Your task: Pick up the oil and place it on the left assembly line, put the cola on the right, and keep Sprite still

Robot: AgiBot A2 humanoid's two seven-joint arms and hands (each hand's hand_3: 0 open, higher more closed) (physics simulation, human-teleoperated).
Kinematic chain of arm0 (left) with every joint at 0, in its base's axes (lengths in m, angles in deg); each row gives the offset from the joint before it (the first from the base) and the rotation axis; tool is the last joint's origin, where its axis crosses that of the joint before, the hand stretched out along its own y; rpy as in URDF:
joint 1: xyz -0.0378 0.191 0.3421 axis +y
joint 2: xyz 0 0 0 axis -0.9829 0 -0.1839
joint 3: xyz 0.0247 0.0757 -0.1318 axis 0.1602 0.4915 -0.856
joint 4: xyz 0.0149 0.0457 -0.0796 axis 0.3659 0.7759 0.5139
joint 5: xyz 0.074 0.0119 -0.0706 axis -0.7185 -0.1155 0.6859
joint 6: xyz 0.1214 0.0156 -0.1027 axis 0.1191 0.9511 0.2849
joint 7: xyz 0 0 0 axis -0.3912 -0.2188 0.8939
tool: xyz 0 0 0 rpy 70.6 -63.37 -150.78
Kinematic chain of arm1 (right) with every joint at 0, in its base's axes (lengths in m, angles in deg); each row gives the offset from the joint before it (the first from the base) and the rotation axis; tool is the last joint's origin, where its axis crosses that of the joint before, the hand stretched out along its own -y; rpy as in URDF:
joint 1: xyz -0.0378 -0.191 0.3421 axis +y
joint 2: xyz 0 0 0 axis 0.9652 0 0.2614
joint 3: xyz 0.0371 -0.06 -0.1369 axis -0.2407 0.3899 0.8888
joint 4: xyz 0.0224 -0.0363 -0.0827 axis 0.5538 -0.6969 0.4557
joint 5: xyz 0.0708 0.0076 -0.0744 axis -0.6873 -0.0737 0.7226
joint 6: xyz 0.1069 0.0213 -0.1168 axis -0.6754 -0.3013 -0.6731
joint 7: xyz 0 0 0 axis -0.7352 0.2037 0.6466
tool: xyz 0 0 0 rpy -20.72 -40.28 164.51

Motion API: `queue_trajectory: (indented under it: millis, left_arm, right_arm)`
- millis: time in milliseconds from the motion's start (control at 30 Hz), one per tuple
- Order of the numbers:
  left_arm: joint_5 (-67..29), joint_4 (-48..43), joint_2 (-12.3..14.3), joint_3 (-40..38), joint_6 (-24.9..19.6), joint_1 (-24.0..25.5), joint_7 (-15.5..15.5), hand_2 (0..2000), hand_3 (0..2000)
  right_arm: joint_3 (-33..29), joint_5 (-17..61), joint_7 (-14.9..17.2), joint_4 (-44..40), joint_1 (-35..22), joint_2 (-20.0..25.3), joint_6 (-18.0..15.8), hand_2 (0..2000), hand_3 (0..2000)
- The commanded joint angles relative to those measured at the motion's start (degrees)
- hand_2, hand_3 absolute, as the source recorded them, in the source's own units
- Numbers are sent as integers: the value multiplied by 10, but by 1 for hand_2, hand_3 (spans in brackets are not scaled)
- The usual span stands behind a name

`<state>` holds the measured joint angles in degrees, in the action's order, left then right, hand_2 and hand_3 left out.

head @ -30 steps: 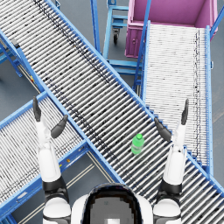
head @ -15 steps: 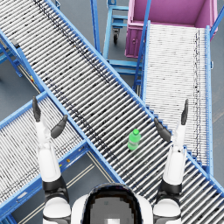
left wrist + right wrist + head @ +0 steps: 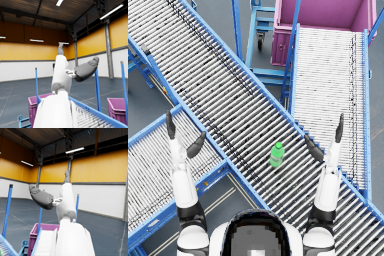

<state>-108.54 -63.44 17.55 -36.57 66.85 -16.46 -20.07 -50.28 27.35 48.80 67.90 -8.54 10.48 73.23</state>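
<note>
The Sprite bottle [image 3: 277, 154] has drifted farther along the middle conveyor [image 3: 218, 90]; left hand [image 3: 178, 142] and right hand [image 3: 330, 147] stay raised, spread wide, empty. Fitting, I judge; Sprite goes untouched.

Looks like smooth green plastic with a slight gloss on the Sprite bottle [image 3: 277, 154]. Reads as bare silvery metal, ribbed and dull-shining, across the conveyor rollers [image 3: 228, 95]. Blue-painted metal, smooth and satin, along the side rail [image 3: 366, 100]. Moulded magenta plastic, matt, for the crate [image 3: 280, 47]. Hard white shell, smooth and lightly glossy, on the forearm [image 3: 56, 112]; dark grey matt covering on the left robot hand [image 3: 178, 144] and right robot hand [image 3: 328, 147]. Grey floor [image 3: 143, 102], smooth and matt.
</note>
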Motion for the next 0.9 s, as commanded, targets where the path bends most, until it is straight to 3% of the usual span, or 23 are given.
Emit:
queue_trajectory:
  millis: [33, 900]
  left_arm:
    - [0, -1, 0, -3, 0, -2, 0, 0, 0]
    - [0, -3, 0, -1, 0, -11, 0, 0, 0]
  right_arm:
    - [-2, 0, 0, 2, 2, 1, 0, 0, 0]
    - [-8, 0, 0, 4, -4, 2, 0, 0, 0]
